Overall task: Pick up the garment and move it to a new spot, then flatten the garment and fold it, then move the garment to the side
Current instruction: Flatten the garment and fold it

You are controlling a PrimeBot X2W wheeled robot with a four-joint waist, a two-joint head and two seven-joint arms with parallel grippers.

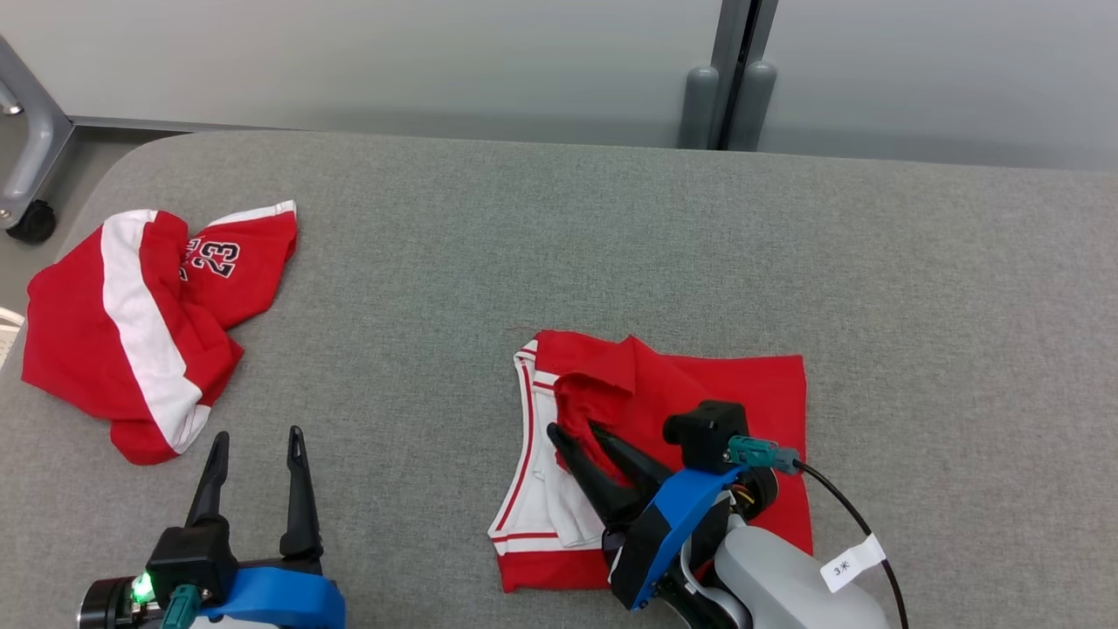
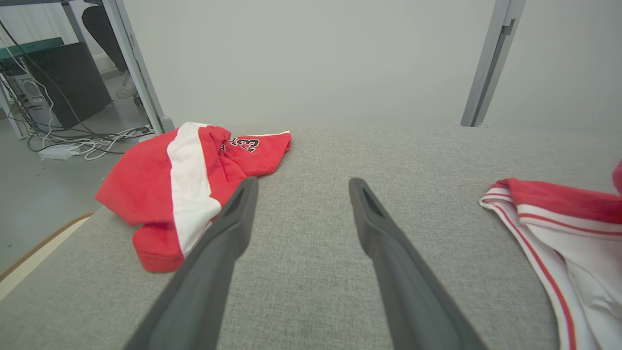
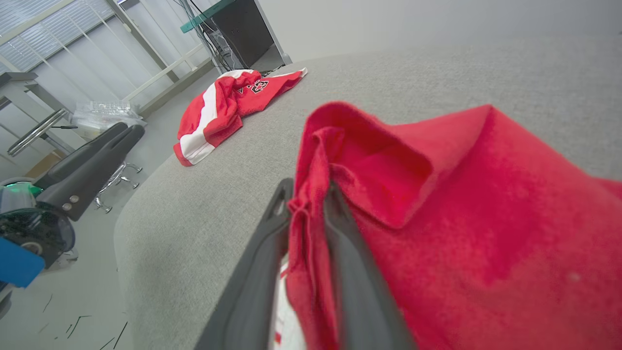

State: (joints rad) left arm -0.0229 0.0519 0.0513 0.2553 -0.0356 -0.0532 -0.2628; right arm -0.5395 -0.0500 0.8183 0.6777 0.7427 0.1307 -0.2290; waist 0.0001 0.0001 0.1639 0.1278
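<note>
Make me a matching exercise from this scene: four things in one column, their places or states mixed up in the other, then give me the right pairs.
Things
1. left hand
2. right hand
3. number 23 jersey
4. folded garment

States
A. crumpled at the left end of the grey surface
B. fingers spread wide, holding nothing
C. red cloth between its fingers
D. mostly flat, white striped trim along its left edge

Pairs: 1-B, 2-C, 3-A, 4-D

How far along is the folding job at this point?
Done: the centre garment lies folded into a rough rectangle on the table. In hand: the right gripper pinches a raised red fold at its edge. Left: moving it aside; the left gripper hangs open, and the crumpled garment lies untouched.
</note>
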